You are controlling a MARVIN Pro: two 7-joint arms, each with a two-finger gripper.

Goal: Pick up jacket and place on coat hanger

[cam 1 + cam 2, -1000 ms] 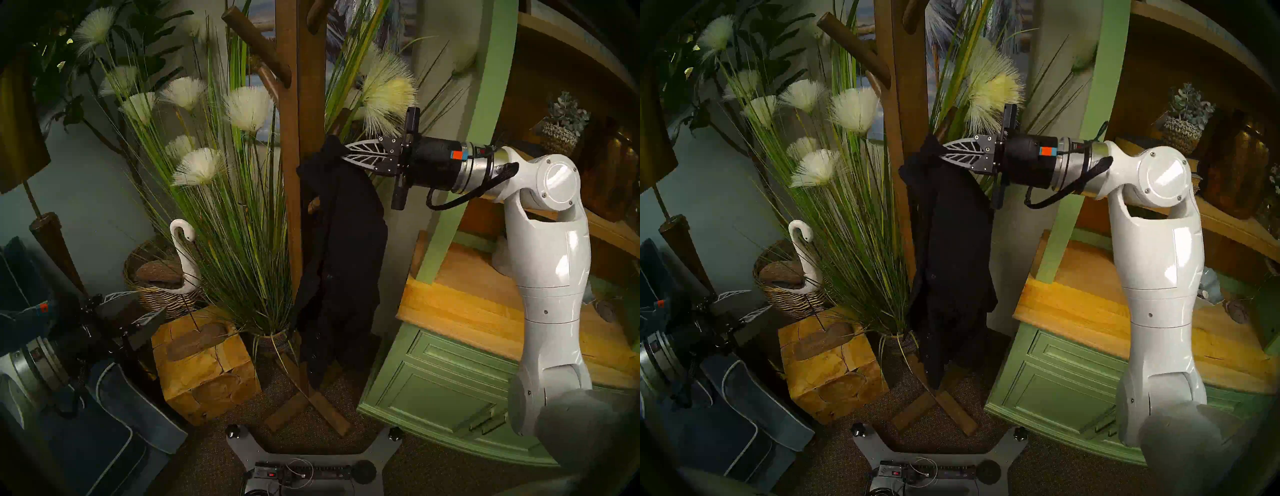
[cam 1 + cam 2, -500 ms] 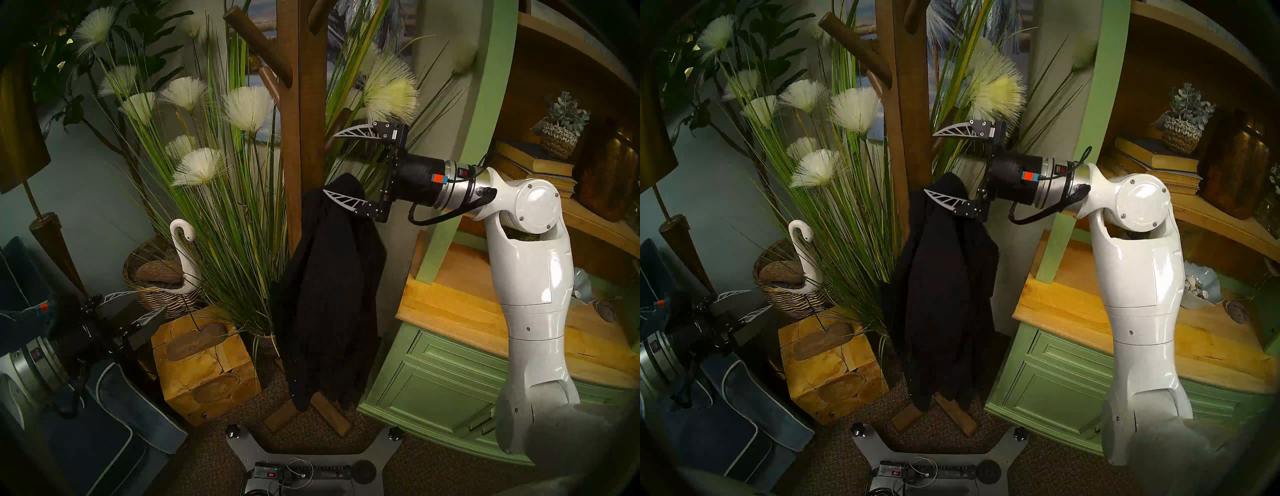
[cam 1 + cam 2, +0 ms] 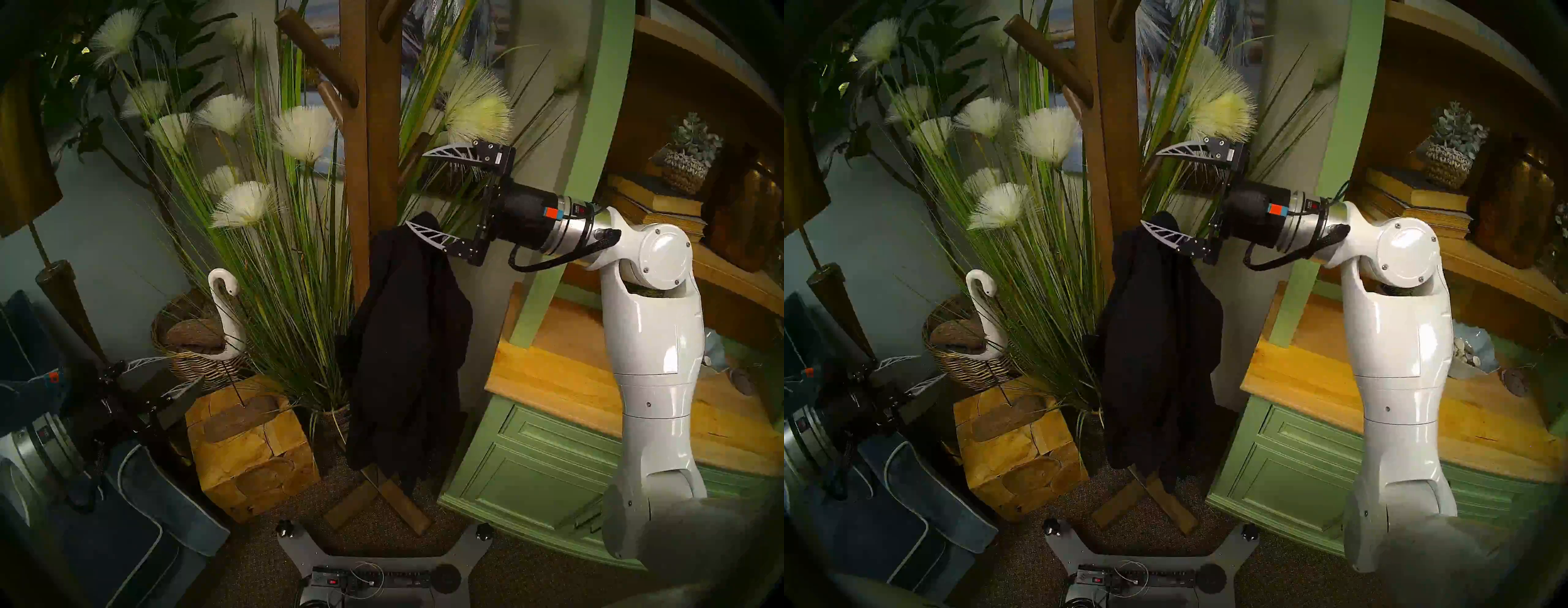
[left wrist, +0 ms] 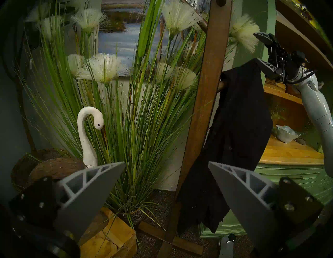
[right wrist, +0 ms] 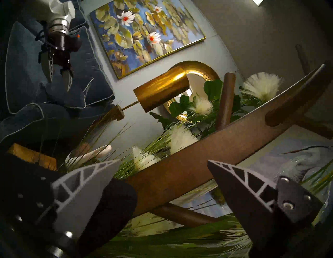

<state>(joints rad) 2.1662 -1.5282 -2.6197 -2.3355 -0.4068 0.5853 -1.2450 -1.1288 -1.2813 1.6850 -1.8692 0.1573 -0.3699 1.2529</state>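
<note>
The black jacket [image 3: 407,339] hangs limp from a low peg on the right side of the brown wooden coat hanger [image 3: 365,178], reaching down to its X-shaped foot. My right gripper [image 3: 415,189] is open just right of the post, and nothing is between its fingers. Its lower finger lies by the jacket's bunched top, and its upper finger is well above that. In the right wrist view the gripper [image 5: 163,162] frames the post [image 5: 198,162], with the jacket's top [image 5: 111,207] beside one finger. My left gripper [image 3: 185,369] is open and empty, low at the left.
Tall grass with white plumes [image 3: 271,237] stands behind the stand. A wooden block [image 3: 250,450] and a swan in a basket [image 3: 220,318] are to the left. A green cabinet [image 3: 551,467] is on the right. Dark blue cushions [image 3: 140,522] and a brass lamp [image 5: 162,88] are at the left.
My right gripper opened and let go of the jacket, then drew back slightly to the right. The jacket dropped onto the lower peg and hangs there, still settling.
</note>
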